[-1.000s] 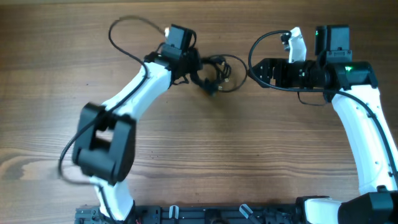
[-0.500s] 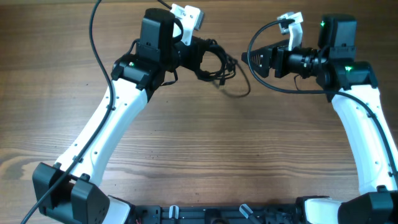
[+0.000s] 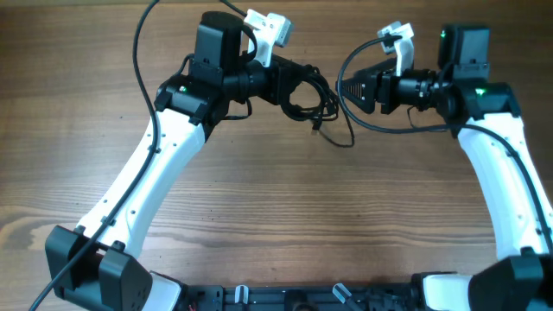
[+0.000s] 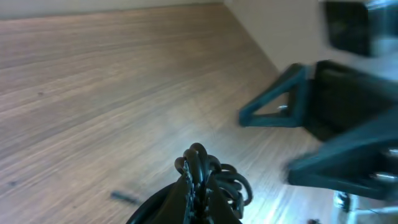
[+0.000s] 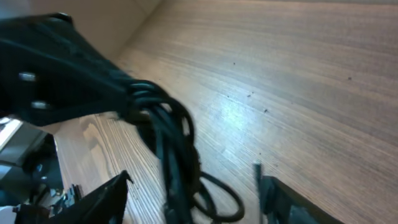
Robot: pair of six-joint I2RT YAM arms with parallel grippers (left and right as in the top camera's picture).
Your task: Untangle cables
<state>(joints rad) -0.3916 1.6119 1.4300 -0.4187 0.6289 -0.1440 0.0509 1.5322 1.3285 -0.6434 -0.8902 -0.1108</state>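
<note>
Wooden counter (image 3: 285,216) spans the view. The left claw (image 3: 298,85) is clenched on a looped bundle of black cables (image 3: 313,99) near the counter's far edge, with 1 strand trailing loose. The right claw (image 3: 344,91) is released, its fingers spread, just beside the bundle and facing it.

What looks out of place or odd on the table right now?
The cables hang as a tangled clump from the shut left claw, with one loose strand trailing away from it. The open right claw faces the clump. Nothing looks damaged.
</note>
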